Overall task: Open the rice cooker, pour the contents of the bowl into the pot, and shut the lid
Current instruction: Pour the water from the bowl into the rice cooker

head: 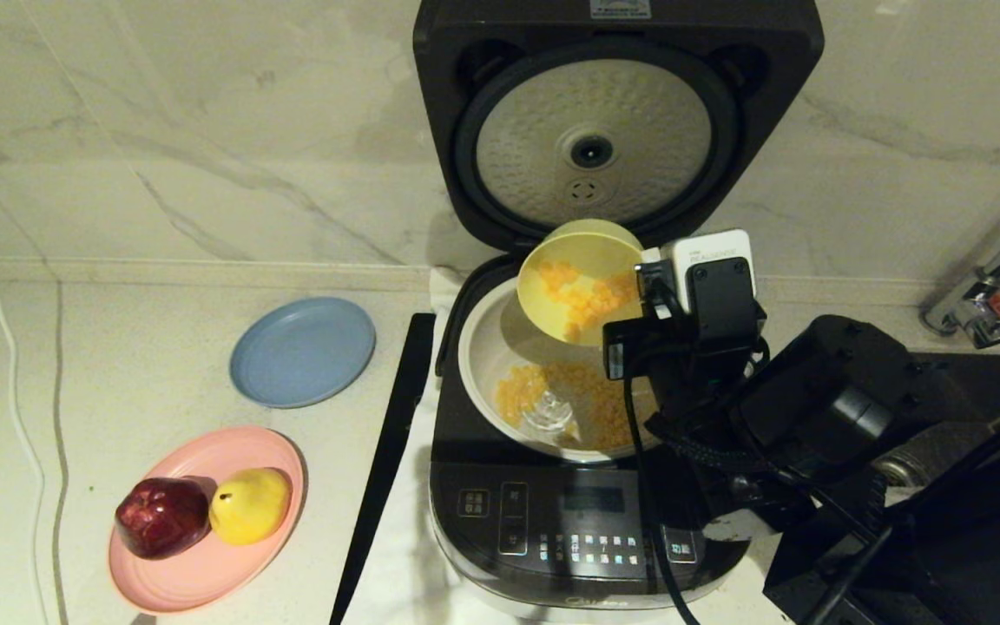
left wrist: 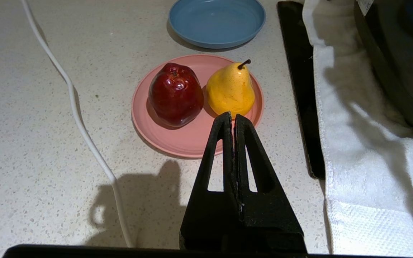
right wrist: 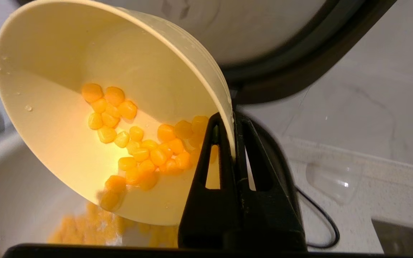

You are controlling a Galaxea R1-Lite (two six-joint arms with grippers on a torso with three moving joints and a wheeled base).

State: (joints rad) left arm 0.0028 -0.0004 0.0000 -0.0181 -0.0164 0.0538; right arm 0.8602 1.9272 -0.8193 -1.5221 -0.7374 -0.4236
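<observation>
Right gripper (right wrist: 234,118): nearest the wrist camera; its fingers (right wrist: 249,150) pinch the bowl's rim, one inside the wall, one outside.
Bowl (right wrist: 120,118): tilted steeply, mouth turned down toward the pot, hanging over the pot's far right edge, clear of the lid.
Kernels in bowl (right wrist: 145,150): a loose cluster clinging to the lower inside wall, close to the low lip; not yet out.
Pot (head: 487,347): directly below the low lip; a heap of kernels (head: 587,395) already lies on its floor.
Key relation: the spill line runs from the pinched rim, across the bowl, down to the opposite lip, which sits inside the pot's rim, so more tilt should drop the rest in.
Cooker (head: 587,512): panel toward the robot, standing on a white cloth on the tabletop (head: 118,365).
Lid (head: 613,130): upright behind the bowl, fully open.
Left gripper (left wrist: 233,120): parked, fingers closed on nothing, above the tabletop near a pink plate (left wrist: 192,143).
</observation>
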